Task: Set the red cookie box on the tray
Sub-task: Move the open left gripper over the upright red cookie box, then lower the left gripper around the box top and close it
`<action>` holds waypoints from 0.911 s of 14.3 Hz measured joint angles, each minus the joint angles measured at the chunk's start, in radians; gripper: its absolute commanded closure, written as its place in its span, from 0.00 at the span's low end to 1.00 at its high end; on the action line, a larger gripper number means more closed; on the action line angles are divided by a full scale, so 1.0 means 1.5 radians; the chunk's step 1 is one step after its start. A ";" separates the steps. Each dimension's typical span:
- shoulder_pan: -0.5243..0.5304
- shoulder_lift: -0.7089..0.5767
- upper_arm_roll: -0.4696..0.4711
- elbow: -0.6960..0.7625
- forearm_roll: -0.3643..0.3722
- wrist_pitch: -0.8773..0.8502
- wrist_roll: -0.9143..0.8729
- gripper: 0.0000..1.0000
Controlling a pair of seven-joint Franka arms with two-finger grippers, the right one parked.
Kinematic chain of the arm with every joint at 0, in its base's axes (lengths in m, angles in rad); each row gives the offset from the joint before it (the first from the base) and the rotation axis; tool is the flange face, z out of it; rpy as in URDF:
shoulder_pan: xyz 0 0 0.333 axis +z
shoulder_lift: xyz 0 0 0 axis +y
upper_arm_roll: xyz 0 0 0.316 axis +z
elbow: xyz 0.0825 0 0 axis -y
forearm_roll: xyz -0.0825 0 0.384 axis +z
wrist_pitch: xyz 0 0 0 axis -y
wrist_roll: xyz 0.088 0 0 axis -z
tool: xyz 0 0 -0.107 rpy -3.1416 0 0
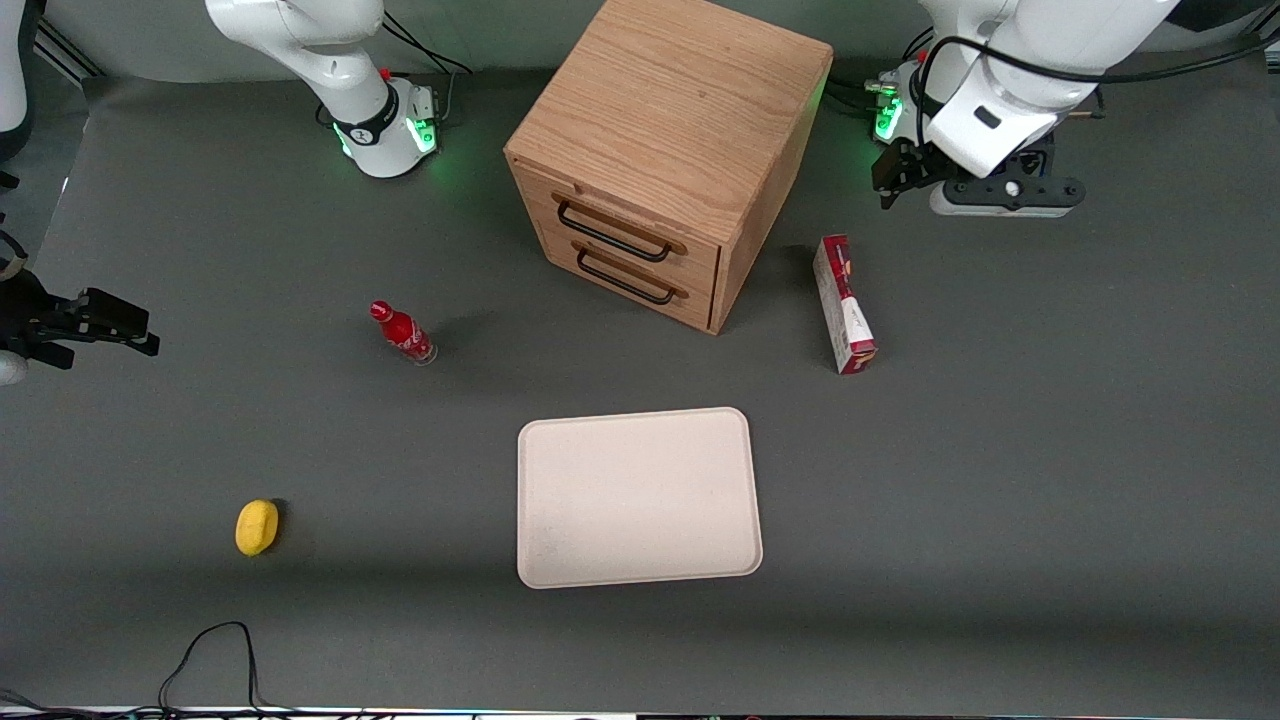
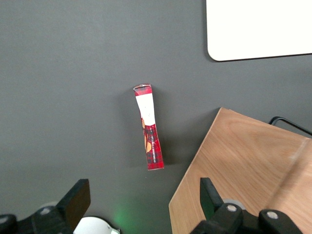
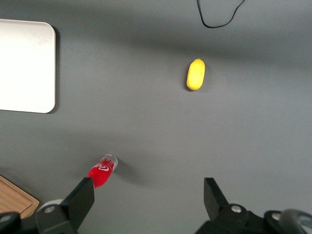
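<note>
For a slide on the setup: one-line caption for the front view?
Open gripper hovers above the table, red cookie box beside the wooden cabinet, empty tray nearer the camera.

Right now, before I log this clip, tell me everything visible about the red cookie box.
The red cookie box is a long, narrow, dark red carton, apparently cardboard, with white and orange print. It lies flat on the grey table beside the wooden drawer cabinet, apart from it, and farther from the front camera than the tray. Only the table touches it. The gripper hangs open above it, well clear.
</note>
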 measured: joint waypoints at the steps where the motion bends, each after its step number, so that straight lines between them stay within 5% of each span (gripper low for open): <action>1: 0.000 -0.003 0.000 -0.036 0.000 0.042 0.003 0.00; 13: -0.020 0.187 0.001 -0.282 0.000 0.528 0.015 0.01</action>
